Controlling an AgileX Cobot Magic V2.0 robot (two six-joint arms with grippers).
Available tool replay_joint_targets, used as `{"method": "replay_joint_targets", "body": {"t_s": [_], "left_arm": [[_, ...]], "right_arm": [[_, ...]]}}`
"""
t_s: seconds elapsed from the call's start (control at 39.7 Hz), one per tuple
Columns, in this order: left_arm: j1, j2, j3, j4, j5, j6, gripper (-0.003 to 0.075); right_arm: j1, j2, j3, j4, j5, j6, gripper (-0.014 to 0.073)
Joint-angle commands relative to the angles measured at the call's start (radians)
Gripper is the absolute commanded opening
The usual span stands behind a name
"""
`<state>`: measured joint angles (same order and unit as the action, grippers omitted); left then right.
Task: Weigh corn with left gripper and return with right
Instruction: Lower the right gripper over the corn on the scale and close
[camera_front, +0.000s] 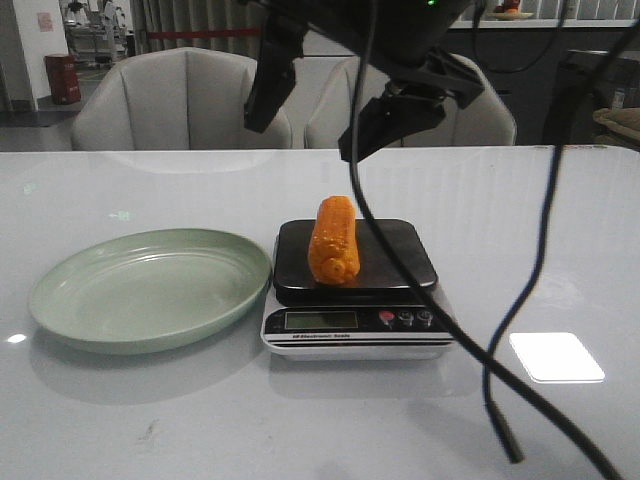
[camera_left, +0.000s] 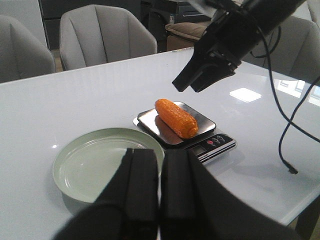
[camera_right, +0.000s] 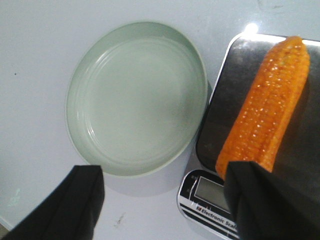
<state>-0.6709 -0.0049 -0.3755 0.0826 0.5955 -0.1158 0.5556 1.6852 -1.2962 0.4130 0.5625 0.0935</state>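
The orange corn lies lengthwise on the black pan of the digital scale, free of both grippers. My right gripper hangs wide open above the corn, one finger on each side, touching nothing. The right wrist view shows its fingers spread over the corn and the green plate; the right gripper holds nothing. My left gripper is shut and empty, pulled back high on the near side of the plate. It faces the corn and the right gripper.
The empty green plate sits just left of the scale. Black cables hang from the right arm down to the table at the front right. Two grey chairs stand behind the table's far edge.
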Motion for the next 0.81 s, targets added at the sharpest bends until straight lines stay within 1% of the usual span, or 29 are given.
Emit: {"method": "replay_joint_targets", "body": {"t_s": [0.0, 0.1, 0.2, 0.25, 0.43, 0.58, 0.78], "left_arm": [[-0.005, 0.011, -0.024, 0.003, -0.076, 0.0, 0.0114], [-0.005, 0.011, -0.024, 0.003, -0.076, 0.0, 0.0114], [-0.005, 0.011, -0.024, 0.003, -0.076, 0.0, 0.0114], [-0.005, 0.011, -0.024, 0.003, -0.076, 0.0, 0.0114], [-0.005, 0.011, -0.024, 0.003, -0.076, 0.0, 0.0114], [-0.005, -0.005, -0.024, 0.003, -0.076, 0.0, 0.0114], [-0.005, -0.022, -0.024, 0.003, -0.076, 0.0, 0.0114]], "right_arm": [[0.0, 0.023, -0.107, -0.038, 0.04, 0.038, 0.0596], [0.001, 0.089, -0.199, -0.187, 0.137, 0.194, 0.0588], [0.003, 0.13, -0.276, -0.371, 0.247, 0.345, 0.0563], [0.003, 0.145, -0.302, -0.43, 0.288, 0.401, 0.0559], [0.004, 0.195, -0.35, -0.428, 0.313, 0.449, 0.0556], [0.004, 0.254, -0.392, -0.413, 0.374, 0.467, 0.0556], [0.023, 0.316, -0.4, -0.408, 0.403, 0.483, 0.0554]]}}
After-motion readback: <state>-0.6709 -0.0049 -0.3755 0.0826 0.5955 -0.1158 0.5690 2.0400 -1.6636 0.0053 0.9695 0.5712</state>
